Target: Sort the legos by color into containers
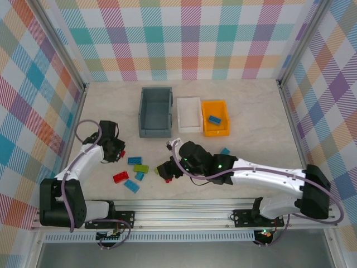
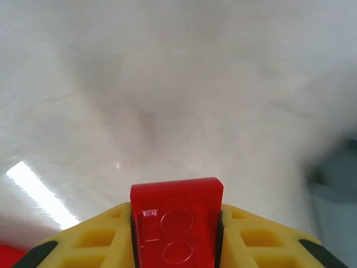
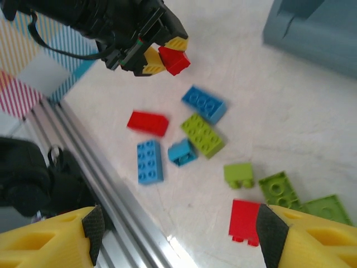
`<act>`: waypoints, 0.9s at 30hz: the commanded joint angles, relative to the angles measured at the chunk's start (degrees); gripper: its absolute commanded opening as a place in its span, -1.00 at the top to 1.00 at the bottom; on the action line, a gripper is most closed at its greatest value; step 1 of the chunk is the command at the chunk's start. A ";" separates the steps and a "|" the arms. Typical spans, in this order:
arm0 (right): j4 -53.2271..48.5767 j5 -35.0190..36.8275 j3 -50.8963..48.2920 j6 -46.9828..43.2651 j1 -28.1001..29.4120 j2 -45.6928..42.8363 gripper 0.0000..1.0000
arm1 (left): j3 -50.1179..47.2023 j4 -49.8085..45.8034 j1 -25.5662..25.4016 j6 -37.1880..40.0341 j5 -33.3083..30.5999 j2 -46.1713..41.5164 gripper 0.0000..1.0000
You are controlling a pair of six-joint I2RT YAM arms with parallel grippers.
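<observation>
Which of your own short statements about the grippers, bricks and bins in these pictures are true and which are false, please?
1. The left gripper is shut on a red brick, the held red brick. True.
2. The orange-yellow bin holds a green brick. False: the brick in it is a blue brick.
3. The right gripper is clamped on a blue brick. False: its jaws stand wide open with nothing between them, and a loose red brick lies just beside it.
4. In the top view the grey-blue bin stands left of the white bin. True.
</observation>
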 commanded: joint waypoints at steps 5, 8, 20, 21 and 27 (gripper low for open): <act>1.25 8.67 -2.37 7.00 -8.54 -8.23 -0.49 | 21.28 -3.28 -16.34 16.10 -9.50 8.92 0.40; 1.09 8.60 -2.20 8.98 -11.42 -10.13 -0.51 | 28.78 -4.32 -19.32 18.55 -10.65 16.09 0.39; -2.87 10.03 -5.46 11.86 -13.32 -15.83 -0.52 | 48.91 -9.24 -20.57 23.23 -11.06 40.09 0.12; -3.65 10.37 -5.83 12.21 -13.31 -16.15 -0.52 | 49.78 -9.79 -20.67 23.07 -10.44 40.84 0.03; -10.48 11.73 -7.53 13.03 -13.58 -16.56 -0.52 | 50.39 -11.15 -21.28 21.99 -10.40 37.71 -0.22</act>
